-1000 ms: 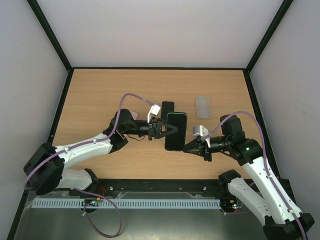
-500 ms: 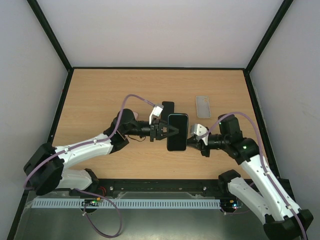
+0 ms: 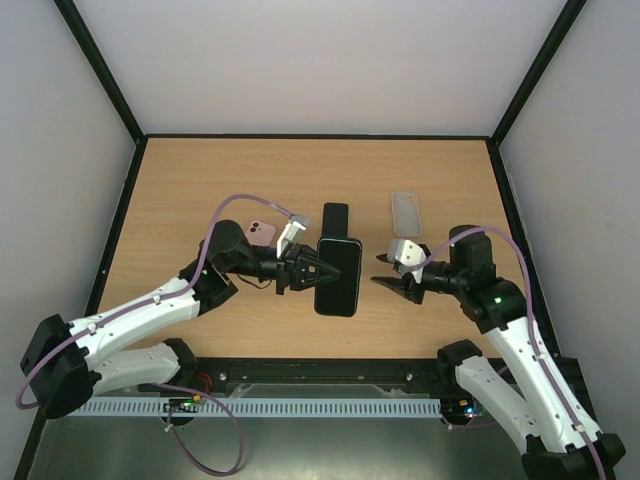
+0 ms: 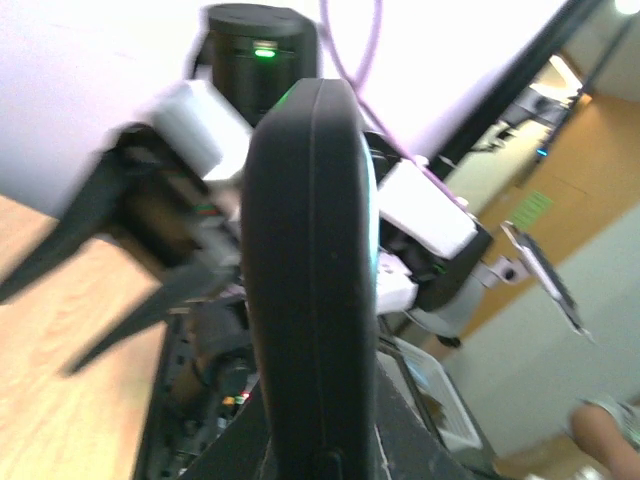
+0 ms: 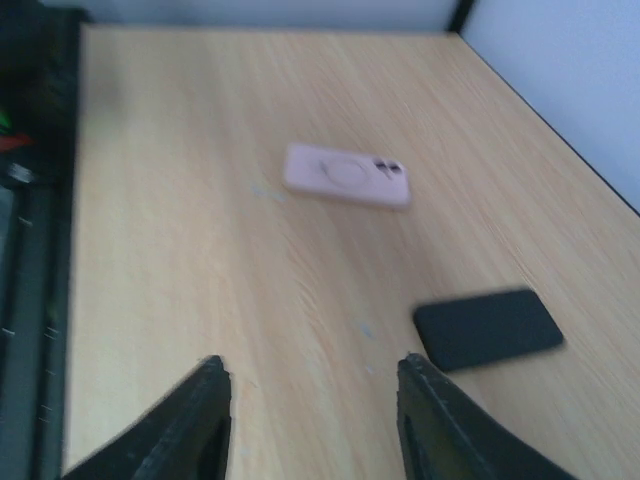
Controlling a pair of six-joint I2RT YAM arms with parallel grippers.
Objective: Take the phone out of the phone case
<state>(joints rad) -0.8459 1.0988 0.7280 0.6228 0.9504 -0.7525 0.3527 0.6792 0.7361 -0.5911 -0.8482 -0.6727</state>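
The left claw (image 3: 314, 270) is clamped on the left long edge of a black round-edged phone (image 3: 337, 275), which appears lifted off the pale wooden worktop (image 3: 200, 180) near its middle. In the left wrist view the phone stands edge-on and thick. Whether a dark case wraps it cannot be told from these views. The right claw (image 3: 392, 283) hangs just right of the phone, apart from it, with its fingers (image 5: 205, 420) spread wide and nothing between them.

3 other things lie on the worktop. A pink phone with a ring on its back (image 3: 262, 233) is behind the left wrist, a flat black rectangle (image 3: 335, 217) is just beyond the held phone, and a clear glossy case (image 3: 406, 212) lies further right.

The main risk, as I judge it, is that only 1 claw carries the phone, and by 1 edge. If the right claw closes off-centre or pushes rather than pinches, the phone could pivot in the left claw or slide out and drop onto the worktop. If the phone is cased, a peel started on a smooth rounded rim may simply skid off. A pull made too hard could also drag the whole phone free instead of parting it from the case.
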